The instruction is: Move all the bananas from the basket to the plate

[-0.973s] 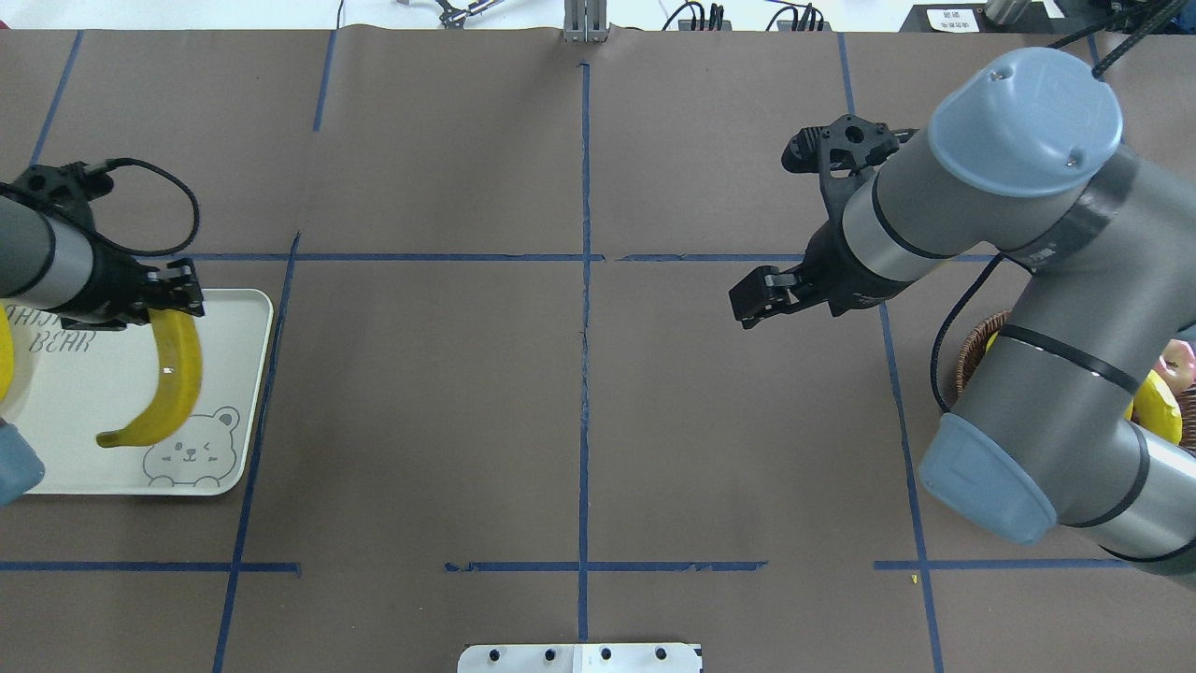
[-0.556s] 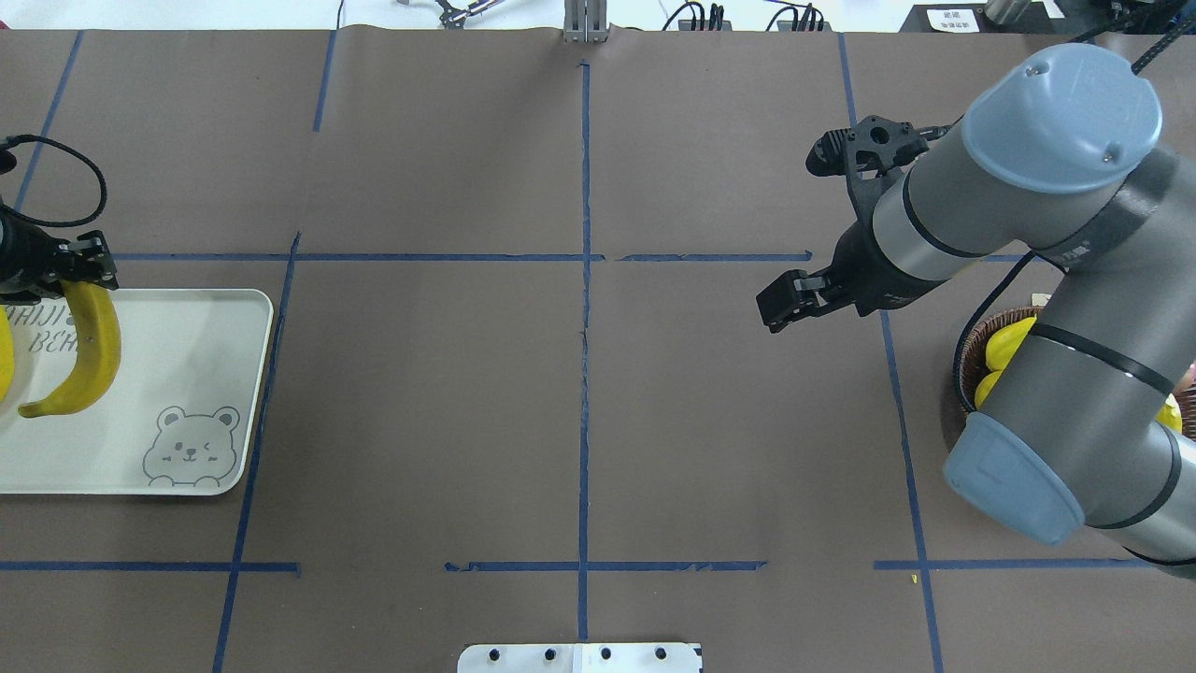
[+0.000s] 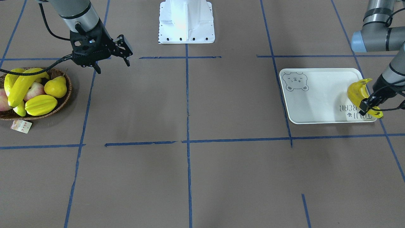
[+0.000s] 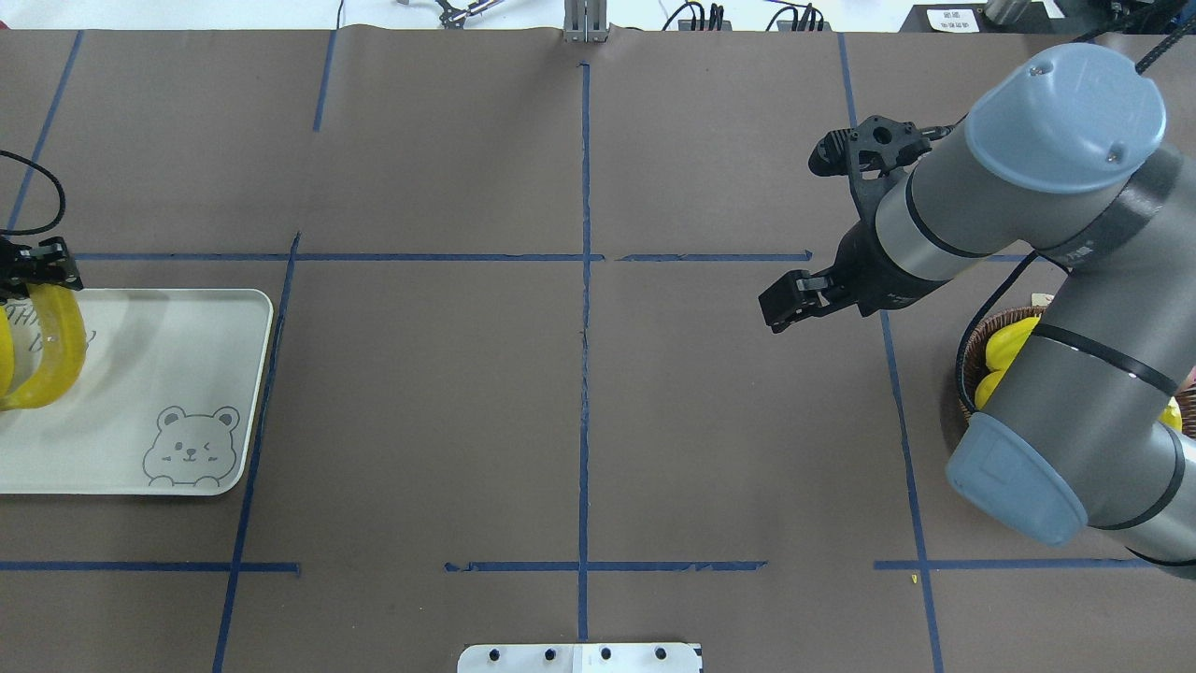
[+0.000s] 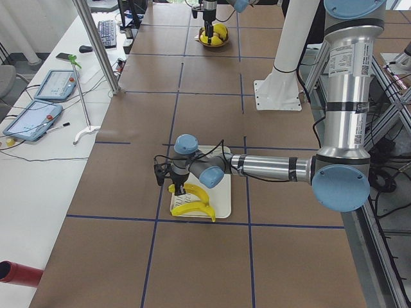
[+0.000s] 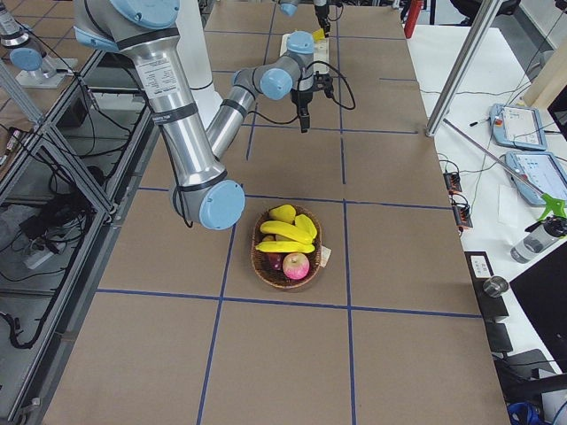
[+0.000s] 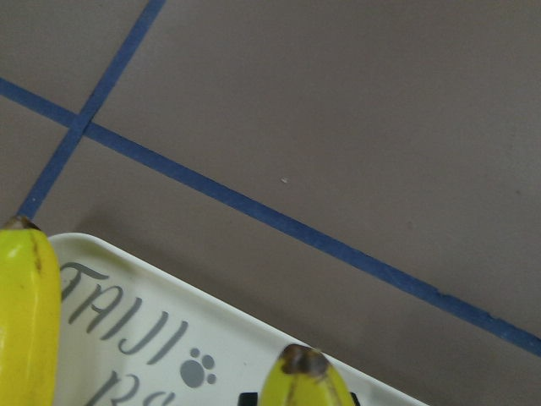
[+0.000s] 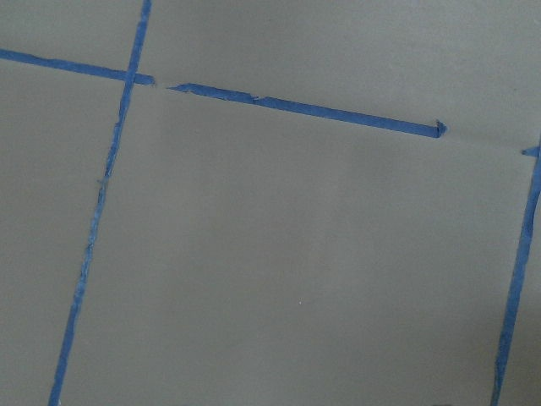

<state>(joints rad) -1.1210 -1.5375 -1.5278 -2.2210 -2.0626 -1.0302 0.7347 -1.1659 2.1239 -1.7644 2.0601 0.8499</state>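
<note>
Banana in hand (image 4: 54,348): gripped at its far end by the left claw (image 4: 39,269), it hangs low over the lettered, outer end of the plate (image 4: 168,355). Whether it touches the plate cannot be told.
Left claw: pinched narrow on that banana's end, directly above it.
Second banana (image 5: 196,209): lies flat on the plate just beside the held one, on the side toward the robot's left.
Basket (image 3: 65,95): sits at the opposite end of the surface (image 4: 420,421), under the right arm's elbow. Two bananas (image 3: 22,85) seem left in it, among a pear (image 3: 55,87), a starfruit (image 3: 41,105) and apples (image 3: 34,91).
Right claw (image 4: 777,308): fingers spread and empty, it hovers over bare surface, toward the centre from the basket and a little farther out.
Key relation: the held banana's long axis runs across the plate's short side, roughly parallel with the second banana, with free plate on its inner side.
Judged step: placing is nearly done; a short drop and release should do it.
Nearer arm for the basket: the right.
</note>
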